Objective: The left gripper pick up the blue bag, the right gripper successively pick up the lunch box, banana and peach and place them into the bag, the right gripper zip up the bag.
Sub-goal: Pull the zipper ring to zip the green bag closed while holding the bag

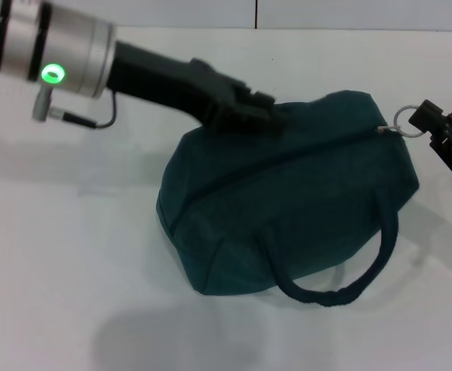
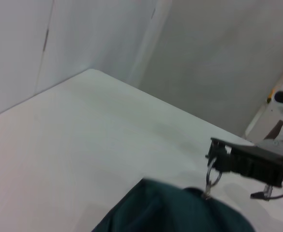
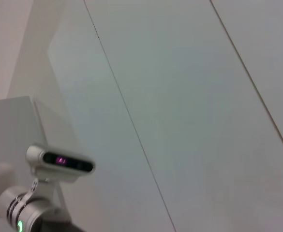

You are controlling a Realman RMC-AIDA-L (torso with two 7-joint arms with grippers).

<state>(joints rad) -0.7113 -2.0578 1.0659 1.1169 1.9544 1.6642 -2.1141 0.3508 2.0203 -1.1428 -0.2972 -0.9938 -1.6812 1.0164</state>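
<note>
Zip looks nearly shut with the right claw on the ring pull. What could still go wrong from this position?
1. The right gripper holds only the thin metal ring pull at the bag's end; it may slip out before the zip fully closes.
2. The left gripper is part open at the blue bag's top edge, not holding it; further pulling could drag the bag across the table.

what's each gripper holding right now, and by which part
The right gripper pinches the blue bag by its zipper ring; the left gripper holds nothing, part open at the bag's top edge.
</note>
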